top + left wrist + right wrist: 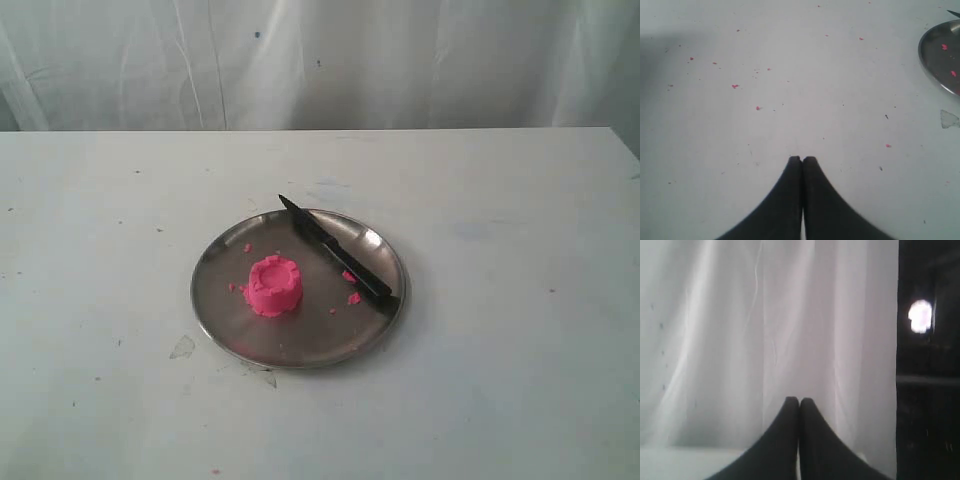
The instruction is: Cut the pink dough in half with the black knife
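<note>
A: Exterior view: a white table (520,330) fills the scene, a white curtain (320,60) hangs behind it, and neither arm shows. What sits on the table?

B: A round steel plate (225,300) near the middle. The knife (335,255) lies slantwise on the plate's right side, its tip reaching past the far rim and its handle near the right rim.

A: And the dough (274,286)?

B: One whole pink mound with a crimped top, left of the knife and apart from it. Small crumbs (353,298) lie between them.

A: The grippers?

B: The left gripper (802,159) is clenched, fingertips touching, holding nothing, over bare table flecked with pink; the plate's edge shows at one side. The right gripper (799,400) is likewise pressed closed and empty, facing the curtain.
</note>
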You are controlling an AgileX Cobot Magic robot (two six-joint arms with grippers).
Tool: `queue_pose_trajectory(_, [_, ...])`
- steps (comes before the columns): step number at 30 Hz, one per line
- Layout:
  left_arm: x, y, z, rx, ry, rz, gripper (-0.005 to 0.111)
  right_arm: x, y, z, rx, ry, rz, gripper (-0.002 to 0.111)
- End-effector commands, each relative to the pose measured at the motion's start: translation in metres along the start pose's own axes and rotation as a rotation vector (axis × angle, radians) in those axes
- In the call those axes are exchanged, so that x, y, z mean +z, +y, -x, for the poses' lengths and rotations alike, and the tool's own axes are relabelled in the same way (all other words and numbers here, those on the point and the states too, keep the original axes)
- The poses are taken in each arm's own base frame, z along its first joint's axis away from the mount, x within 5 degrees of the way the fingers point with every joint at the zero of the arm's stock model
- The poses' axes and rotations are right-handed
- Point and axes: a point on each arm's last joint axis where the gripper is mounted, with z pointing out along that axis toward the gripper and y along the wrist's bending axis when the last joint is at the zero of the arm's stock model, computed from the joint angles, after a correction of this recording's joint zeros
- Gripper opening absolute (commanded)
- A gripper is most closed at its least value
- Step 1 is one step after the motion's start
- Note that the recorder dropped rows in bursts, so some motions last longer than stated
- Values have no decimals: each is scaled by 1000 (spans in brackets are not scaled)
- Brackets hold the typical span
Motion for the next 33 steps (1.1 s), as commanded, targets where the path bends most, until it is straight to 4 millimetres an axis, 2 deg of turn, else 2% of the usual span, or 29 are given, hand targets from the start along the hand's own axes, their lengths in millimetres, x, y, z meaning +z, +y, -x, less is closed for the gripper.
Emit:
queue_pose_trajectory(1, [0, 0, -1, 0, -3, -5, 0, -8, 2, 36, -11, -413, 23, 0])
queue_pose_trajectory(4, [0, 0, -1, 0, -3, -5, 0, -23, 4, 60, -9, -724, 42, 0])
queue_pose_trajectory(6, [0, 0, -1, 0, -3, -5, 0, -32, 4, 69, -7, -856, 48, 0])
queue_pose_trajectory(12, [0, 0, -1, 0, -3, -5, 0, -37, 4, 106, -9, -984, 56, 0])
queue_pose_trajectory(14, [0, 0, -1, 0, -3, -5, 0, -29, 5, 114, -29, -893, 55, 0])
queue_pose_trajectory(15, [0, 0, -1, 0, -3, -5, 0, -22, 5, 115, -54, -785, 46, 0])
queue_pose_trajectory(19, [0, 0, -1, 0, -3, -5, 0, -8, 4, 100, -63, -528, 36, 0])
queue_pose_trajectory(23, [0, 0, -1, 0, -3, -5, 0, 3, 0, 74, 381, -211, 53, 0])
queue_pose_trajectory(24, [0, 0, -1, 0, -3, -5, 0, 3, 0, 73, 406, -198, 51, 0])
queue_pose_trajectory(27, [0, 0, -1, 0, -3, -5, 0, -1, 2, 86, 390, -341, 96, 0])
queue_pose_trajectory(30, [0, 0, -1, 0, -3, -5, 0, -13, 1, 109, 429, -617, 162, 0])
queue_pose_trajectory(33, [0, 0, -1, 0, -3, -5, 0, -23, -10, 132, 513, -793, 99, 0])
